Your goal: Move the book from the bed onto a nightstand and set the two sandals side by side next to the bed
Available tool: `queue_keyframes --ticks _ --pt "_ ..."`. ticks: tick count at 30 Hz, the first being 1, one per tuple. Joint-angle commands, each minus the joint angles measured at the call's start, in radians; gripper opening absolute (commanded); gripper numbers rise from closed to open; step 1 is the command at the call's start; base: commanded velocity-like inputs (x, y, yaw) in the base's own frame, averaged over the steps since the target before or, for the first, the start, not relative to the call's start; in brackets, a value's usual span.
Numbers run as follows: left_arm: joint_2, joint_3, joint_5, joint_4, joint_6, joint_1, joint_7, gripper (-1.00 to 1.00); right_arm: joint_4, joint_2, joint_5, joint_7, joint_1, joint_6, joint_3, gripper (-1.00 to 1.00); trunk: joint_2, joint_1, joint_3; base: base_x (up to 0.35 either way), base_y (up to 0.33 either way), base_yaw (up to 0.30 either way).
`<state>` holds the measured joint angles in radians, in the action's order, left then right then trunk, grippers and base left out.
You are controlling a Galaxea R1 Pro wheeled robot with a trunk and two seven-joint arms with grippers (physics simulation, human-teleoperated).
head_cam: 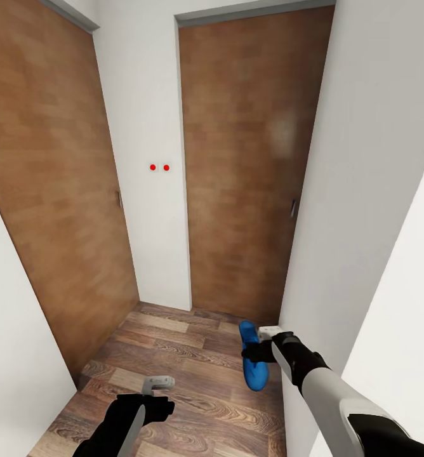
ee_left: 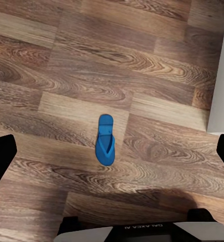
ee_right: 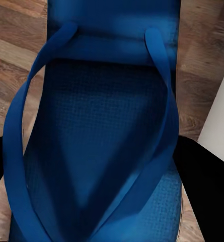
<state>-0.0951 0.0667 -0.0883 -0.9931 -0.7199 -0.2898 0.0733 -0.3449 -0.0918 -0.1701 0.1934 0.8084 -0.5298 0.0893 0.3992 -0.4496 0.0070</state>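
Observation:
I am in a narrow hallway, and the book, the bed and the nightstand are out of view. My right gripper (head_cam: 255,350) is shut on a blue sandal (head_cam: 254,368), held above the wooden floor close to the right wall. Up close, that sandal (ee_right: 101,151) shows its straps between the black fingers (ee_right: 202,176). A second blue sandal (ee_left: 105,140) lies flat on the floor below my left gripper (head_cam: 157,383), which is open and holds nothing, its fingers (ee_left: 1,161) spread wide to either side.
Two closed brown wooden doors (head_cam: 247,165) (head_cam: 47,184) stand ahead and to the left, with a white wall strip (head_cam: 145,158) between them. White walls (head_cam: 371,158) close in on both sides. The wood floor (head_cam: 186,362) forms a tight corridor.

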Motion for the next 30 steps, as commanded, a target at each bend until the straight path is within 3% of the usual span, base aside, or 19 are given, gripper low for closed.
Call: queue_keyframes --ticks 1,9,12,24,30 --pt "0.0 0.001 -0.01 -0.001 -0.004 0.0 0.008 1.0 -0.002 -0.001 -0.011 0.012 0.0 -0.005 0.008 -1.0 0.001 0.0 0.0 0.0 0.0 0.0" --pt "-0.002 -0.001 -0.013 0.002 0.001 0.0 0.008 1.0 -0.002 -0.002 -0.012 0.033 0.0 -0.008 0.007 -1.0 0.001 0.0 0.0 0.0 0.0 0.0" --pt "-0.002 -0.002 -0.012 0.027 0.033 0.0 0.008 1.0 -0.002 -0.003 -0.012 0.035 0.0 -0.009 0.007 -1.0 0.001 0.0 0.0 0.0 0.0 0.0" --pt "-0.034 -0.003 -0.018 0.337 0.204 -0.009 0.007 1.0 -0.002 -0.002 -0.012 0.037 0.0 -0.011 0.007 -1.0 0.001 0.0 0.0 0.0 0.0 0.0" --pt "-0.037 -0.003 -0.019 0.461 0.298 -0.01 0.009 1.0 -0.002 -0.004 -0.014 0.036 0.0 -0.01 0.006 -1.0 0.001 0.0 0.0 0.0 0.0 0.0"
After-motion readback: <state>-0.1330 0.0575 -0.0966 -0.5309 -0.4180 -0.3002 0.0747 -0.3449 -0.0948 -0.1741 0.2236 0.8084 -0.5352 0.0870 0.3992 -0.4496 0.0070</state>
